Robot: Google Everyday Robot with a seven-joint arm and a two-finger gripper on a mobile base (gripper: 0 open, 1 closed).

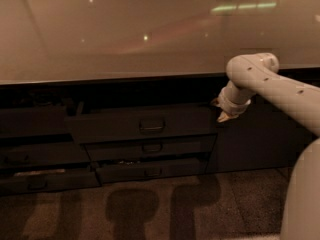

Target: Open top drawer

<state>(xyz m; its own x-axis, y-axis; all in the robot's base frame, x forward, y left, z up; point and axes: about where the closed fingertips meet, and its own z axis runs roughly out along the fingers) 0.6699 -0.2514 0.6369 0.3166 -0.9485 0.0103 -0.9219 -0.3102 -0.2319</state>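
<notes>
The top drawer (142, 124) is the widest dark front under the counter, with a small rectangular pull (152, 126) at its centre. It stands out a little from the cabinet face. My gripper (223, 111) hangs from the white arm (265, 81) at the drawer's right end, just beyond its right edge and near its top corner. It is well to the right of the pull. It holds nothing that I can see.
Two shorter dark drawer fronts (150, 148) (152, 171) sit below the top drawer, also slightly out. More dark drawers (40, 154) are at the left. A pale glossy countertop (125, 34) overhangs above. A dark cabinet panel (260, 139) is at the right. Speckled floor (150, 209) lies below.
</notes>
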